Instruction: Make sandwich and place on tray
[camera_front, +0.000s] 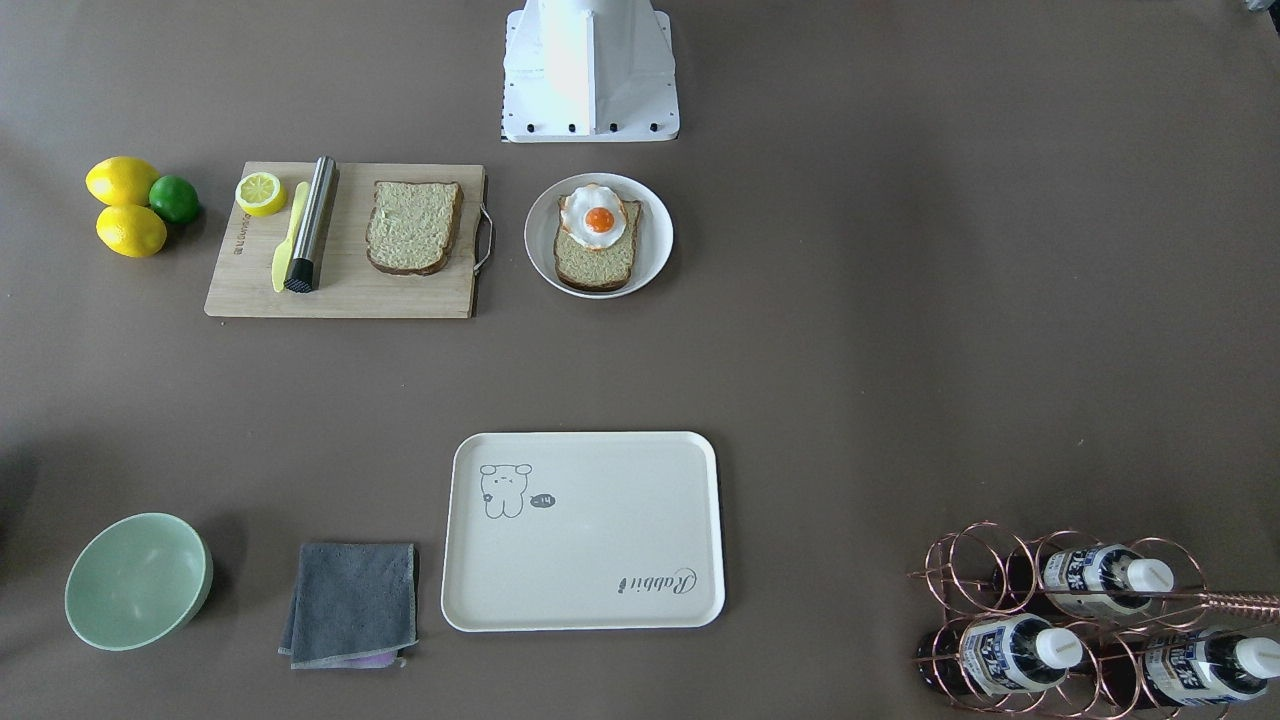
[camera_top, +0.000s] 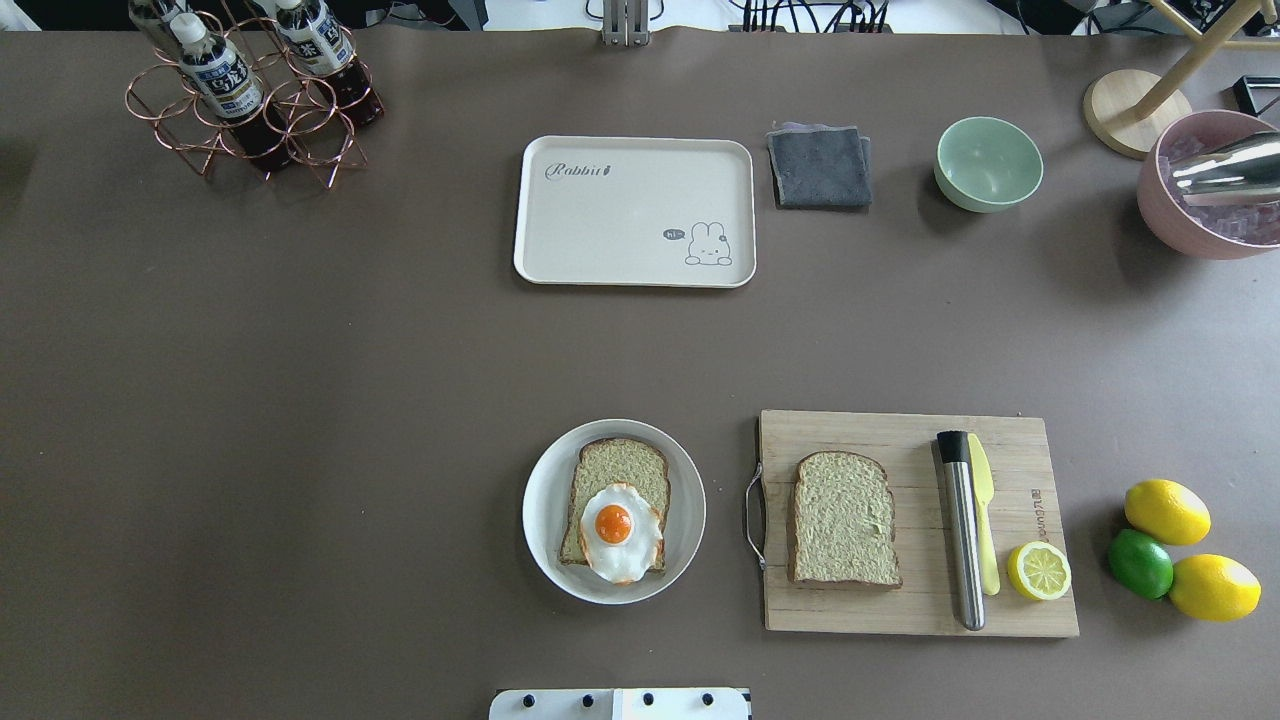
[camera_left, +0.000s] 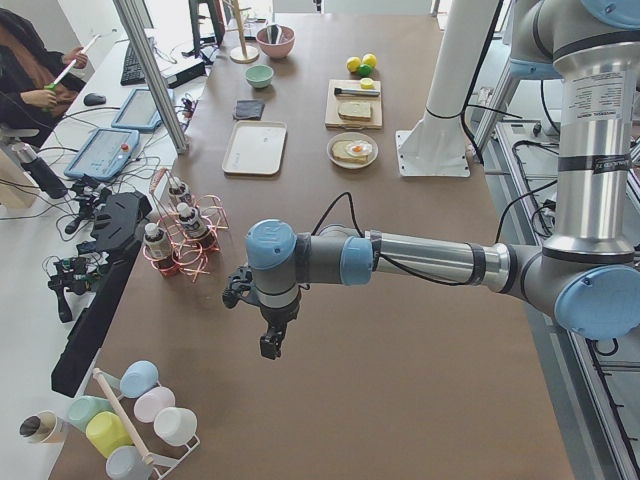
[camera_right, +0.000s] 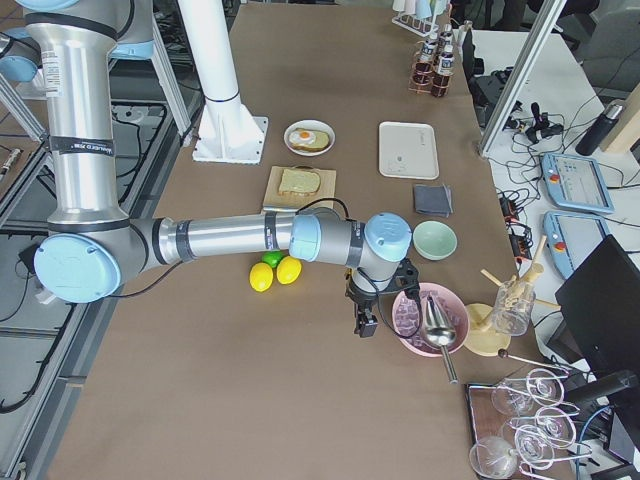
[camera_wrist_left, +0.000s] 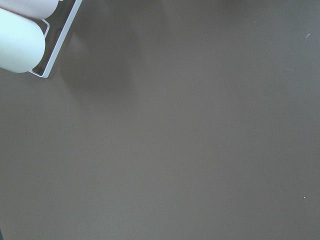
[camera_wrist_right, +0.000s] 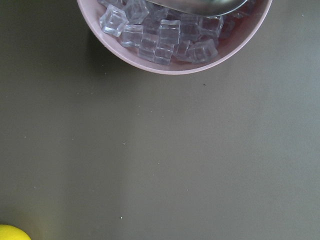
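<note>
Well to the right of my left gripper (camera_left: 270, 345) and well to the left of my right gripper (camera_right: 366, 324), the tray (camera_top: 634, 200) lies flat with its long axis running side to side across the table. "Rabbit" is in script at its far-left corner and reads upright from my side. A small animal drawing with a speech bubble sits at the near-right corner, the bubble too small to read. On the near side of the tray, a plate (camera_top: 690, 500) holds one bread slice (camera_top: 625, 462), long axis pointing away from me and slightly tilted. The egg (camera_top: 620, 532) lies on that slice's near end. The second slice (camera_top: 842, 517) lies on the cutting board (camera_top: 1020, 440), nearer my right gripper, rounded top away from me. The board's stamp is unreadable. The right gripper hangs just beside the pink bowl (camera_wrist_right: 170, 69) of ice. The left hangs near the bottle rack (camera_left: 185, 240), whose labels are illegible. Both grippers appear only in side views, so I cannot tell their opening, but both are empty.
</note>
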